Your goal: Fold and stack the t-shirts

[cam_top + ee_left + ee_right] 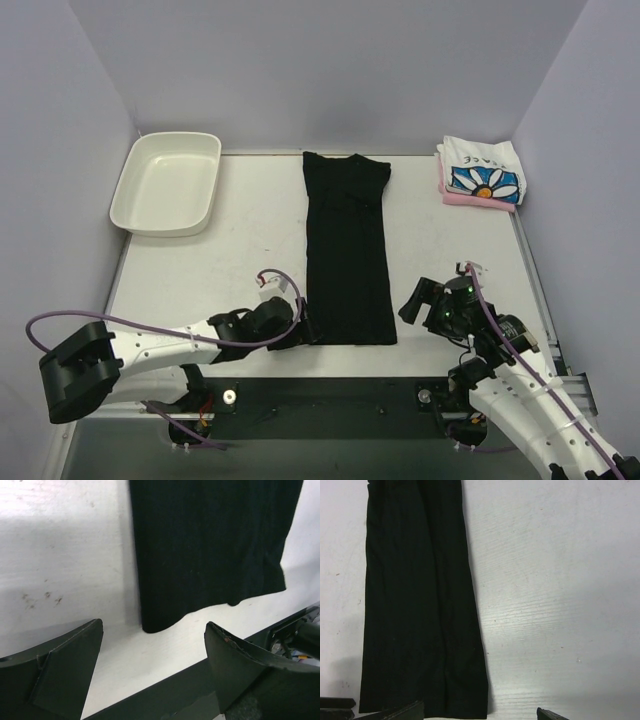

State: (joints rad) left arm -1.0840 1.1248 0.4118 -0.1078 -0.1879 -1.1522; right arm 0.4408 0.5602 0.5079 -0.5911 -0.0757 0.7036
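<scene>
Top external view shows the black t-shirt (pixel 347 250) folded lengthwise; left gripper (pixel 303 330) at its near-left corner, right gripper (pixel 418 303) beside its near-right edge, both jaws spread, empty.

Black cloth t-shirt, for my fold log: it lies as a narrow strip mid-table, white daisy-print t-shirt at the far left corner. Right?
No: top external view shows the white daisy-print t-shirt at the far right corner; the black cloth t-shirt is as stated.
</scene>
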